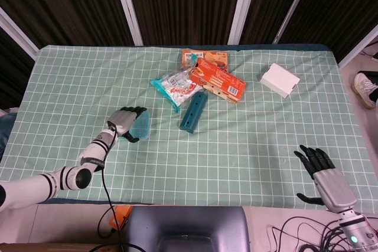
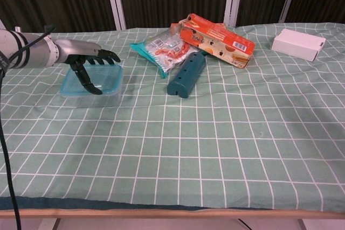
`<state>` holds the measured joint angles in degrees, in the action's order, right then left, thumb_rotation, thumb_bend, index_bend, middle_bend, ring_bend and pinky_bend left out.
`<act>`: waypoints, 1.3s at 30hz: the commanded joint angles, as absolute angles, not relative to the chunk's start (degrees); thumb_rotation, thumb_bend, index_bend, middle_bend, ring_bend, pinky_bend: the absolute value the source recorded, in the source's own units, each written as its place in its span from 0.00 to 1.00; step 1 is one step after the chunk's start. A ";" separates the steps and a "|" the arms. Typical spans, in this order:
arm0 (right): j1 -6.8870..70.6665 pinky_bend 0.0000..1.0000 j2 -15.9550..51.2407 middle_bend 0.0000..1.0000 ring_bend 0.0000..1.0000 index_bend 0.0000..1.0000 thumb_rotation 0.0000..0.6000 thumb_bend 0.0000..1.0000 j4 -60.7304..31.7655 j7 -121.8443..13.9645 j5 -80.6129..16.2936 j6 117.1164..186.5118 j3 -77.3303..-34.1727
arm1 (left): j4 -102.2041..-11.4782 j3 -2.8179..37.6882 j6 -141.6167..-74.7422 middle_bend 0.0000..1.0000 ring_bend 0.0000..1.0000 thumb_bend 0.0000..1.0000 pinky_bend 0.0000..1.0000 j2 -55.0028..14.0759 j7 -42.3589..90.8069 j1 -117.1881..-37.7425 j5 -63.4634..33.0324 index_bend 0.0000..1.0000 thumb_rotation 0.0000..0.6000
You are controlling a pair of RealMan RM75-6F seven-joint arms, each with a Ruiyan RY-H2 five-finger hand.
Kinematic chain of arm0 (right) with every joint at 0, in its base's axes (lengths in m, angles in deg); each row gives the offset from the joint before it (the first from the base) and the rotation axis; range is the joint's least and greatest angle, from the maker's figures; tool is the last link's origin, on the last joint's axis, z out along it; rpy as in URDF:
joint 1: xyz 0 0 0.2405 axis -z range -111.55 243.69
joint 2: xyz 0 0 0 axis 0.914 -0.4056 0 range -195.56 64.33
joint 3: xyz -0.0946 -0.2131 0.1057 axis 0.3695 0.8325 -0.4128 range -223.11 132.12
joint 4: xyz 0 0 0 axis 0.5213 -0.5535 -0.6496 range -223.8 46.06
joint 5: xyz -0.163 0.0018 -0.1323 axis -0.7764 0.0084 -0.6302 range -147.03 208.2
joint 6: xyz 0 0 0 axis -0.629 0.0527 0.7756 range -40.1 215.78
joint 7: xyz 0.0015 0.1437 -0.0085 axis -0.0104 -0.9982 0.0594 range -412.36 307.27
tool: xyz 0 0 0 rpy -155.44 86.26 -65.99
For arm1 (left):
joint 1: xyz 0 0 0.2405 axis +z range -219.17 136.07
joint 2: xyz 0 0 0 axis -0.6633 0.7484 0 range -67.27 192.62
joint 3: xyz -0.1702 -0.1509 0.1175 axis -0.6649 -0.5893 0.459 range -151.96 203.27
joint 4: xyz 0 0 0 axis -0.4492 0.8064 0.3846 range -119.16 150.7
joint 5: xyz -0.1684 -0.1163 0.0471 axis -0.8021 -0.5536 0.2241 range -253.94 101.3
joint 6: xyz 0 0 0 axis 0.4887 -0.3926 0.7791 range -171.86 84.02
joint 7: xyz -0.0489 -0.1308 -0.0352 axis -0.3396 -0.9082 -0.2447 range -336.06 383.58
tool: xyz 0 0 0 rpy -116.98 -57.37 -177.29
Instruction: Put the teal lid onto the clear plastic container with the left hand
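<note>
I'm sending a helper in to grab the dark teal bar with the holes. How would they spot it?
On the green checked tablecloth, find the pile of snack packs near the far middle. The dark teal bar lies at the pile's near edge, just below the orange carton. It is the only solid, dark, long block, with a row of small holes.

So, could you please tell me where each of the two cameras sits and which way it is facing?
Head view: high above the near table edge, looking steeply down; shows left hand on the teal lid and open right hand.
Chest view: low at the near edge, looking across the table; shows left hand only.
Shared: lid, left hand, white box.
</note>
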<state>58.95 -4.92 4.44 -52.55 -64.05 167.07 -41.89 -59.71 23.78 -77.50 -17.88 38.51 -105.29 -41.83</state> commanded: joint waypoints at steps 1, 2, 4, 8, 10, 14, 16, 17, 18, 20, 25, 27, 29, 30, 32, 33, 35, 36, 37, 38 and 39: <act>58.93 0.00 -4.93 0.00 0.00 0.00 1.00 0.16 4.45 -52.54 -64.06 167.04 -41.89 | -59.83 23.94 -77.71 0.28 0.64 0.28 0.66 -17.91 38.93 -105.46 -42.30 0.00 1.00; 58.95 0.00 -4.95 0.00 0.00 0.00 1.00 0.16 4.46 -52.56 -64.08 167.09 -41.88 | -59.84 24.03 -77.73 0.29 0.64 0.28 0.66 -17.94 39.10 -105.51 -42.50 0.00 1.00; 59.00 0.00 -4.99 0.00 0.00 0.00 1.00 0.16 4.43 -52.68 -64.15 167.21 -41.86 | -59.76 24.27 -77.79 0.29 0.64 0.28 0.66 -18.04 39.49 -105.61 -43.01 0.00 1.00; 59.05 0.00 -5.05 0.00 0.00 0.00 1.00 0.16 4.38 -52.91 -64.23 167.38 -41.86 | -59.68 24.47 -77.80 0.29 0.64 0.28 0.66 -18.14 39.90 -105.76 -43.78 0.00 1.00; 59.04 0.00 -5.07 0.00 0.00 0.00 1.00 0.16 4.37 -52.94 -64.22 167.37 -41.86 | -59.68 24.52 -77.79 0.29 0.64 0.28 0.66 -18.14 40.08 -105.84 -43.97 0.00 1.00; 59.07 0.00 -5.08 0.00 0.00 0.00 1.00 0.16 4.33 -52.95 -64.23 167.41 -41.85 | -59.59 24.64 -77.71 0.29 0.64 0.28 0.66 -18.12 40.19 -105.82 -44.28 0.00 1.00; 59.06 0.00 -5.06 0.00 0.00 0.00 1.00 0.16 4.32 -52.99 -64.20 167.41 -41.88 | -59.44 24.72 -77.61 0.29 0.64 0.28 0.67 -18.17 40.16 -105.73 -44.42 0.00 1.00; 59.05 0.00 -5.05 0.00 0.00 0.00 1.00 0.16 4.33 -52.98 -64.19 167.39 -41.88 | -59.34 24.74 -77.51 0.29 0.64 0.28 0.66 -18.20 40.11 -105.70 -44.50 0.00 1.00; 59.03 0.00 -5.04 0.00 0.00 0.00 1.00 0.16 4.35 -52.93 -64.20 167.34 -41.87 | -59.17 24.78 -77.33 0.29 0.64 0.28 0.66 -18.25 40.08 -105.68 -44.59 0.00 1.00; 59.02 0.00 -5.01 0.00 0.00 0.00 1.00 0.16 4.35 -52.85 -64.20 167.29 -41.86 | -58.96 24.76 -77.02 0.29 0.64 0.28 0.66 -18.36 39.90 -105.62 -44.53 0.00 1.00; 59.01 0.00 -4.95 0.00 0.00 0.00 1.00 0.16 4.35 -52.77 -64.04 167.22 -41.92 | -58.31 24.53 -76.02 0.29 0.63 0.28 0.57 -18.52 38.99 -105.33 -43.80 0.00 1.00; 58.98 0.00 -4.96 0.00 0.00 0.00 1.00 0.16 4.37 -52.75 -64.04 167.17 -41.92 | -58.06 24.47 -75.60 0.29 0.60 0.28 0.50 -18.54 38.56 -105.18 -43.63 0.00 1.00; 58.98 0.00 -4.94 0.00 0.00 0.00 1.00 0.16 4.40 -52.70 -64.03 167.15 -41.92 | -57.91 24.52 -74.95 0.28 0.55 0.28 0.42 -18.46 38.26 -105.18 -43.74 0.00 1.00; 58.98 0.00 -4.95 0.00 0.00 0.00 1.00 0.16 4.40 -52.69 -64.02 167.16 -41.92 | -57.84 24.56 -74.69 0.28 0.51 0.28 0.37 -18.43 38.15 -105.20 -43.74 0.00 1.00; 59.00 0.00 -4.95 0.00 0.00 0.00 1.00 0.16 4.41 -52.68 -64.01 167.18 -41.91 | -57.80 24.50 -74.43 0.26 0.42 0.28 0.26 -18.40 37.80 -105.15 -43.57 0.00 1.00; 59.00 0.00 -4.95 0.00 0.00 0.00 1.00 0.16 4.42 -52.68 -64.04 167.20 -41.92 | -57.78 24.38 -74.36 0.25 0.35 0.28 0.20 -18.40 37.56 -105.11 -43.43 0.00 1.00; 59.02 0.00 -4.94 0.00 0.00 0.00 1.00 0.16 4.43 -52.66 -64.05 167.25 -41.92 | -57.70 24.14 -74.28 0.22 0.21 0.28 0.11 -18.35 37.03 -104.95 -42.98 0.00 1.00; 59.02 0.00 -4.94 0.00 0.00 0.00 1.00 0.16 4.43 -52.65 -64.06 167.25 -41.92 | -57.70 24.05 -74.22 0.20 0.14 0.28 0.06 -18.32 36.81 -104.88 -42.81 0.00 1.00; 59.02 0.00 -4.94 0.00 0.00 0.00 1.00 0.16 4.43 -52.64 -64.05 167.24 -41.91 | -57.72 23.96 -74.12 0.17 0.08 0.27 0.03 -18.27 36.54 -104.80 -42.71 0.00 1.00; 59.03 0.00 -4.94 0.00 0.00 0.00 1.00 0.16 4.42 -52.66 -64.04 167.25 -41.92 | -57.75 23.91 -73.99 0.15 0.05 0.27 0.02 -18.18 36.29 -104.73 -42.60 0.00 1.00; 59.03 0.00 -4.93 0.00 0.00 0.00 1.00 0.16 4.40 -52.66 -64.04 167.25 -41.92 | -57.72 23.91 -73.93 0.11 0.02 0.27 0.00 -18.12 36.17 -104.70 -42.55 0.00 1.00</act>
<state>59.03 -4.94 4.41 -52.65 -64.05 167.24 -41.92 -57.73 23.94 -73.96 -18.16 36.21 -104.74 -42.60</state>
